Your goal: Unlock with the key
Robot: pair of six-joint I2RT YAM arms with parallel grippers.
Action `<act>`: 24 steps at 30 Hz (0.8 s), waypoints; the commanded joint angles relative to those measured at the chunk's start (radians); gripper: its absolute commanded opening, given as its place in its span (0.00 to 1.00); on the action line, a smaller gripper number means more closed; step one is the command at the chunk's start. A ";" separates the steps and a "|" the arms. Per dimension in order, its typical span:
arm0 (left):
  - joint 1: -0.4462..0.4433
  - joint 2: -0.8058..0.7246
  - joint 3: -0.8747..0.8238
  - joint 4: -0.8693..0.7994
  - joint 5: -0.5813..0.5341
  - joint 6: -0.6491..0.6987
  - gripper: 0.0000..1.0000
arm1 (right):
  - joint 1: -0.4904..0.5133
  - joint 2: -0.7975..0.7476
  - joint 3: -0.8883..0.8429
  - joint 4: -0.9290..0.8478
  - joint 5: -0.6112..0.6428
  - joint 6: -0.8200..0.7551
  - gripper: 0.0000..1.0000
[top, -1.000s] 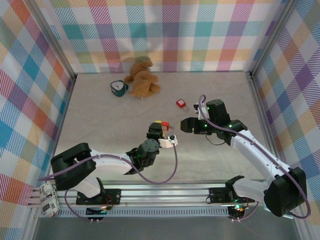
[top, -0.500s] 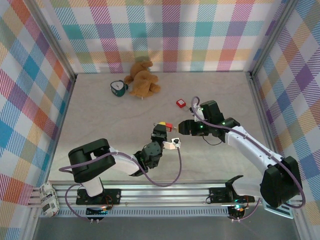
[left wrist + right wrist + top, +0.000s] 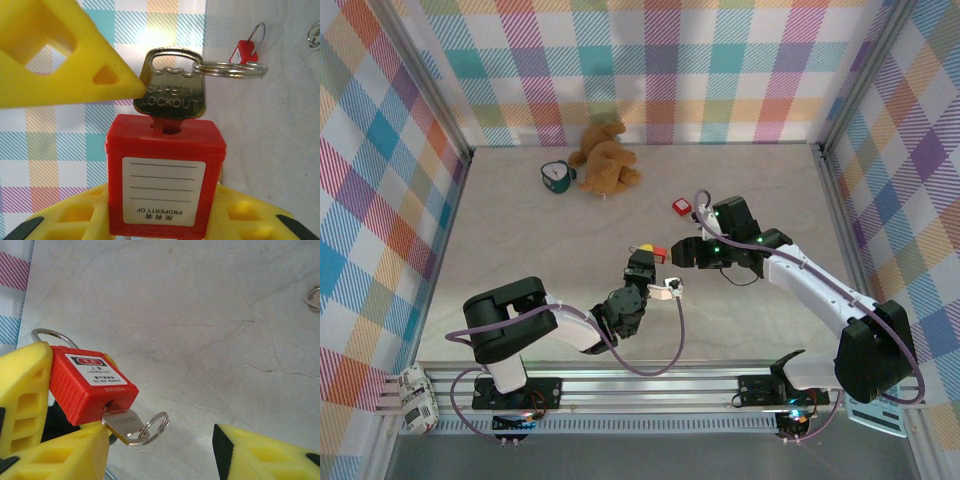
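My left gripper (image 3: 642,262) (image 3: 165,222) is shut on a red padlock (image 3: 165,175) (image 3: 90,387) (image 3: 657,252), holding it by the body above the table. The key (image 3: 172,97) (image 3: 122,422), pale metal stamped "SAFETY LOCKOUT", sits in the padlock's keyhole with a split ring (image 3: 227,69) (image 3: 155,426) on its head. My right gripper (image 3: 678,252) (image 3: 160,455) is open around the key end. One of its yellow fingers (image 3: 65,60) (image 3: 55,455) touches the key's head; the other finger (image 3: 265,455) stands well apart. The shackle (image 3: 50,335) pokes out behind the body.
A second small red padlock (image 3: 681,207) (image 3: 245,50) lies on the table beyond the grippers, with a loose ring (image 3: 314,299) nearby. A brown teddy bear (image 3: 605,157) and a teal clock (image 3: 557,176) sit near the back wall. Plaid walls close in three sides.
My right gripper has moved left and a little away from me, closing in on the key. The left gripper has shifted slightly right with the padlock still in it.
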 commanded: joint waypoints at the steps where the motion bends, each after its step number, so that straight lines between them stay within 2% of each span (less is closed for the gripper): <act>1: -0.024 -0.033 -0.005 0.071 -0.006 -0.003 0.13 | 0.005 0.003 0.037 -0.002 0.007 -0.007 0.58; 12: -0.034 -0.053 -0.012 0.076 -0.009 0.011 0.12 | 0.005 0.012 0.020 -0.022 0.079 0.001 0.58; 19: -0.034 -0.059 -0.012 0.077 -0.013 0.014 0.12 | 0.005 -0.016 0.024 -0.026 0.070 0.015 0.58; 24: -0.034 -0.051 -0.004 0.082 -0.013 0.012 0.12 | 0.002 -0.046 0.039 -0.041 0.068 0.025 0.62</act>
